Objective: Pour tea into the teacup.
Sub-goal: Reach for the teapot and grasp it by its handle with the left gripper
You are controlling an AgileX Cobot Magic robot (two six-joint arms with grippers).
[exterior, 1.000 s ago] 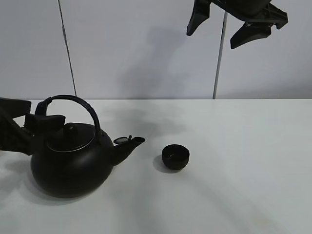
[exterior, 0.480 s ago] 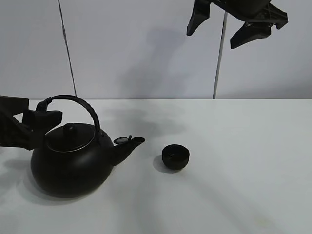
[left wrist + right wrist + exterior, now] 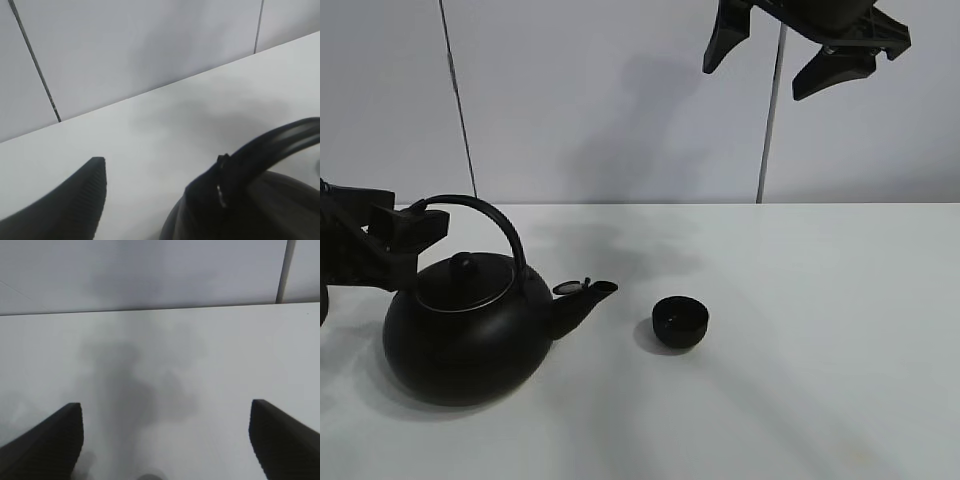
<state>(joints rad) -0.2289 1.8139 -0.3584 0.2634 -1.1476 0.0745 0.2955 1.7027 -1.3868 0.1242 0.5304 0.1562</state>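
Left gripper (image 3: 408,214): jaws parted, clasping nothing, hanging just beside the rear end of the kettle's (image 3: 465,335) arched handle (image 3: 485,212); touching it or not, cannot tell. In the left wrist view, only one ribbed finger (image 3: 75,200), with bare white table (image 3: 165,150) between it and the handle. Right gripper (image 3: 756,80): high above the table, spread wide, empty. Teacup (image 3: 680,322): upright on the table, far below the right gripper and a little toward the left one. Well apart from the left gripper, on the far side of the kettle, just past the spout (image 3: 582,298) pointing its way.
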